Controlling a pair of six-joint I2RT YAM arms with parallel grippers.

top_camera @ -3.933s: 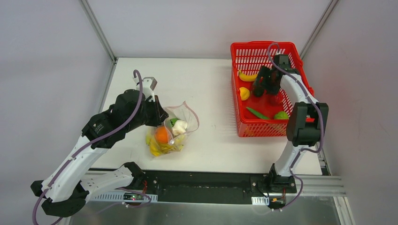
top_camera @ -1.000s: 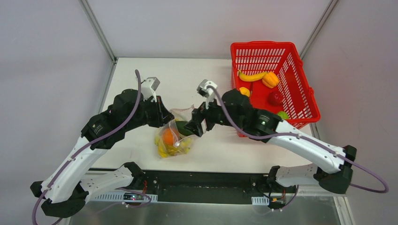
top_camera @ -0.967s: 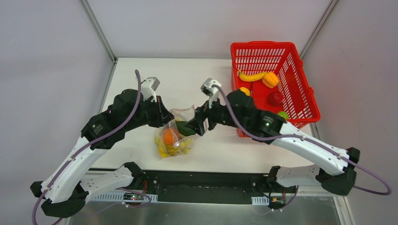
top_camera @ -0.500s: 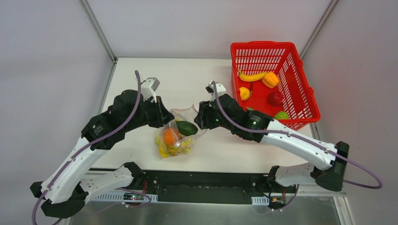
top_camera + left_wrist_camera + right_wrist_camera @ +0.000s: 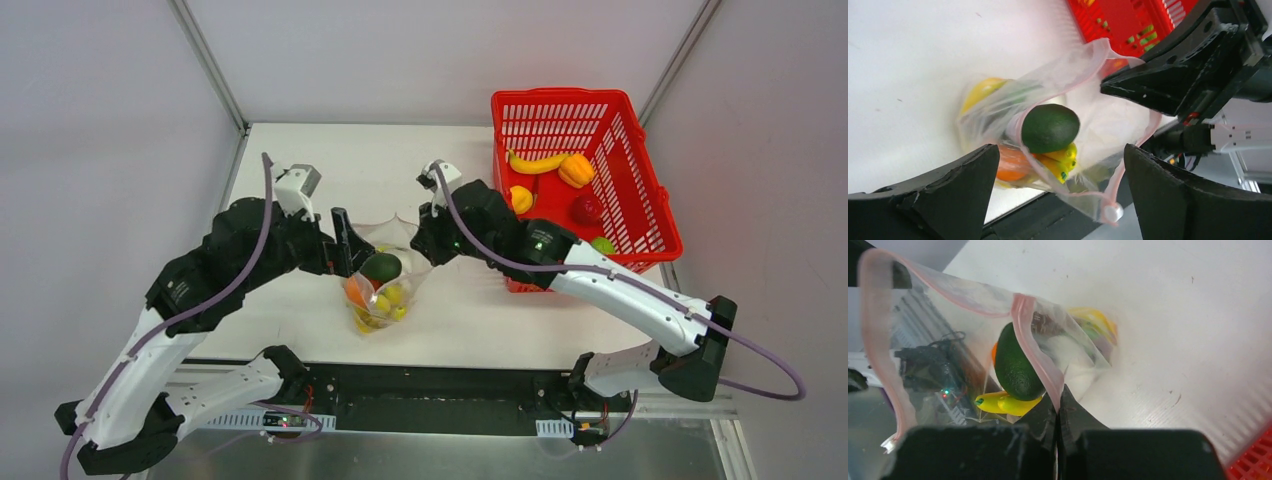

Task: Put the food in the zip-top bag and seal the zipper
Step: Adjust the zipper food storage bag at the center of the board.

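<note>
Bag rests on table, near-centre, mouth up. R pincer fully closed, pinching zip strip, prob. to keep mouth lifted. L pincer spread wide, straddling bag, gripping nothing. Inside: dark green fruit on top, bananas, orange below. Far R: red basket w/ lone banana + other pcs, not yet bagged; zip unsealed.

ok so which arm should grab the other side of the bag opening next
Probably left: the left gripper is open and aimed at the bag, while the right gripper is shut on the pink rim.
</note>
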